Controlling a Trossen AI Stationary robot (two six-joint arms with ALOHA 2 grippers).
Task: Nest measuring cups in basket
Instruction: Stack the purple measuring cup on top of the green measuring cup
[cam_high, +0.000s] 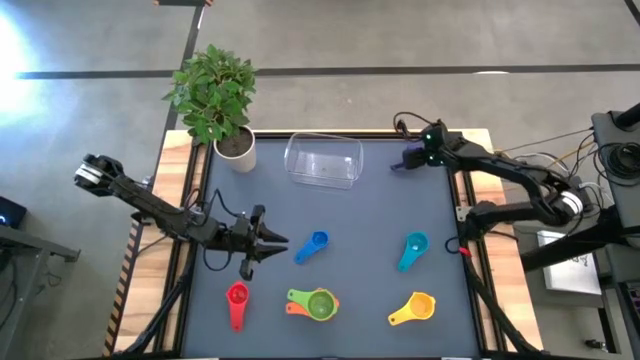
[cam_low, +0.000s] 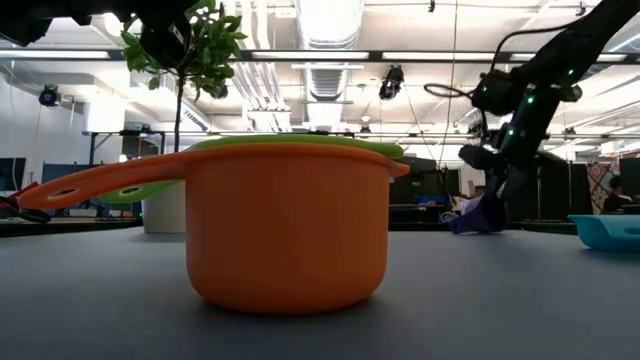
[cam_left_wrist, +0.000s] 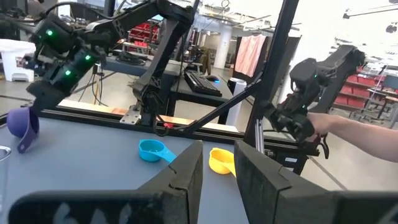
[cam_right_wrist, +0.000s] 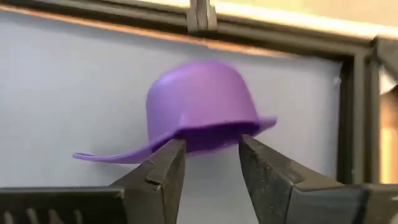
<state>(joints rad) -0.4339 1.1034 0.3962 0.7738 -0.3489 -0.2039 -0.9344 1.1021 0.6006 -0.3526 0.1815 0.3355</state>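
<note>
At the upper right of the high view, the right gripper (cam_high: 408, 160) is opening at the small purple plastic measuring cup (cam_high: 400, 165), just right of the clear rectangular plastic basket (cam_high: 323, 160), which looks empty. Judging by this, the first carry has yet to begin; next comes closing the right gripper on the purple cup. The left gripper (cam_high: 278, 240), fingers slightly parted and empty, waits near the blue cup (cam_high: 312, 245). Only the right wrist view shows the cup upside down.
</note>
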